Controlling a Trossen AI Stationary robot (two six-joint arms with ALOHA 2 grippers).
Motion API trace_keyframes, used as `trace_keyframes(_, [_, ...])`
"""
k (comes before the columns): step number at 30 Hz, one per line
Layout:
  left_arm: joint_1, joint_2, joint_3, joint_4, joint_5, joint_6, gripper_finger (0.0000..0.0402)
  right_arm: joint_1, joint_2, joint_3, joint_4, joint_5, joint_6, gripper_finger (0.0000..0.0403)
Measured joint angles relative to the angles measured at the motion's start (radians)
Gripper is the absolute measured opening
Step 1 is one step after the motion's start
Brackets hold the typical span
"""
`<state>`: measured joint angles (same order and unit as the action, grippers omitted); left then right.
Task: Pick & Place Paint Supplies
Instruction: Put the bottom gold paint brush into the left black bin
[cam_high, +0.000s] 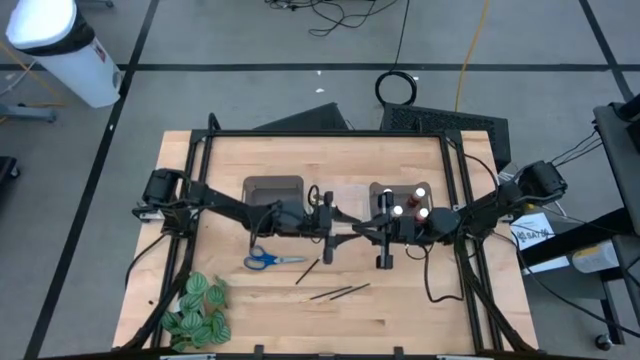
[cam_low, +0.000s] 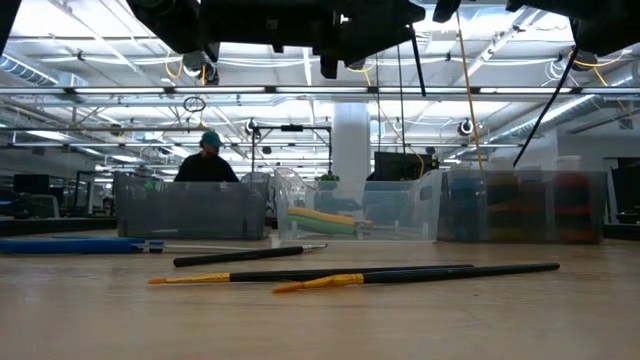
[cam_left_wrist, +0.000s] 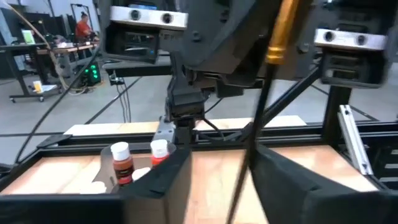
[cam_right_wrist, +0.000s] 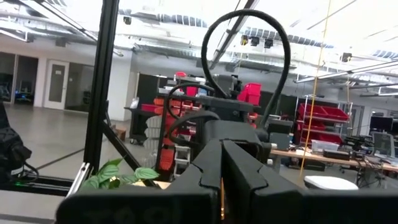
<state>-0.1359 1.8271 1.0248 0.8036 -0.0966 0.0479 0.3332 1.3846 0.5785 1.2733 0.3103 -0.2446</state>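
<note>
My right gripper (cam_right_wrist: 221, 186) is shut on a thin dark paintbrush with a gold ferrule (cam_left_wrist: 281, 34) above the table's middle. My left gripper (cam_left_wrist: 221, 186) faces it, open. The brush's dark handle (cam_left_wrist: 245, 168) runs down between the left fingers, close to one of them; I cannot tell whether it touches. Three more brushes (cam_high: 340, 292) lie flat on the wood near the front. Blue-handled scissors (cam_high: 270, 260) lie left of them. Paint bottles (cam_high: 410, 205) stand upright in a grey bin, and two also show in the left wrist view (cam_left_wrist: 121, 163). My right gripper pinches the paintbrush between its two shut fingers; a thin gold strip (cam_right_wrist: 221, 200) shows in the seam between them. The brush is lifted clear of the table and hangs steeply below the fingers (cam_low: 417, 60). Which way the fingers come at it does not show.
A grey bin (cam_high: 273, 188) sits on the far left of the work area, and a clear bin and another grey one stand beside it; the clear one holds green and yellow items (cam_low: 320, 220). The green striped leafy bunch (cam_high: 197, 310) lies at the near left corner. A person (cam_low: 208, 160) sits beyond the table.
</note>
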Motion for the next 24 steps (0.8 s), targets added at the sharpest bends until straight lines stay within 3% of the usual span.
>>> trace_keyframes(9, [-0.007, 0.001, 0.0, 0.019, 0.026, -0.006, 0.0018, -0.024, -0.001, 0.0, -0.027, 0.002, 0.028, 0.0])
trace_keyframes(16, [-0.007, -0.011, 0.0, -0.02, -0.029, -0.034, 0.0026, -0.033, -0.001, 0.0, -0.036, 0.003, 0.02, 0.0])
trace_keyframes(20, [-0.01, -0.09, 0.0, -0.212, -0.085, -0.032, 0.0012, -0.011, -0.015, -0.001, -0.028, 0.003, 0.015, 0.0015])
trace_keyframes(24, [-0.02, -0.201, 0.0, -0.483, -0.198, -0.068, 0.0021, 0.013, -0.046, -0.001, -0.052, -0.008, 0.012, 0.0061])
